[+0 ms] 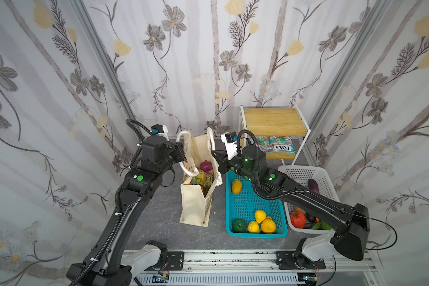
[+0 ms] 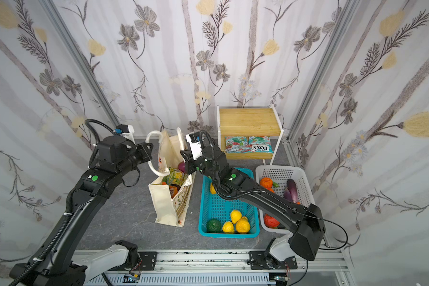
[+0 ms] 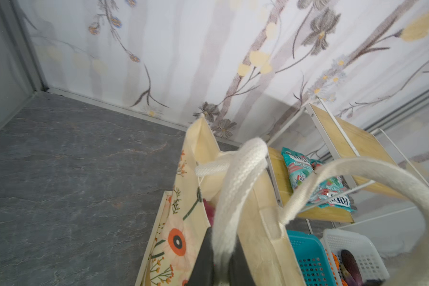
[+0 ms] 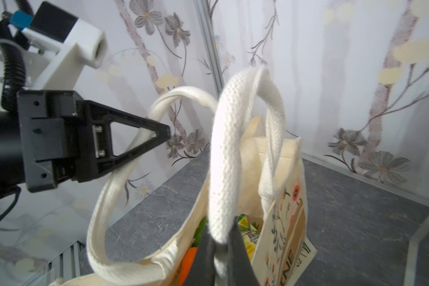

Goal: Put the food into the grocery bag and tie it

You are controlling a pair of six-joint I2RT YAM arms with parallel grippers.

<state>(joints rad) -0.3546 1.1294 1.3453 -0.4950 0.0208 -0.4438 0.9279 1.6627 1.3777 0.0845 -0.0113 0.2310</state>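
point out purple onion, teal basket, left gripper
purple onion [image 1: 206,166]: in a top view, its rounded side
teal basket [image 1: 245,210]: in a top view, bare mesh floor
left gripper [image 4: 165,135]: right wrist view, closed fingertips

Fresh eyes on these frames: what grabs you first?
The cream floral grocery bag stands open mid-table, packets and a purple onion inside. Both arms flank it: the left hand is shut on one white rope handle, the right hand on the other handle. Beside it, a teal basket holds yellow fruit.
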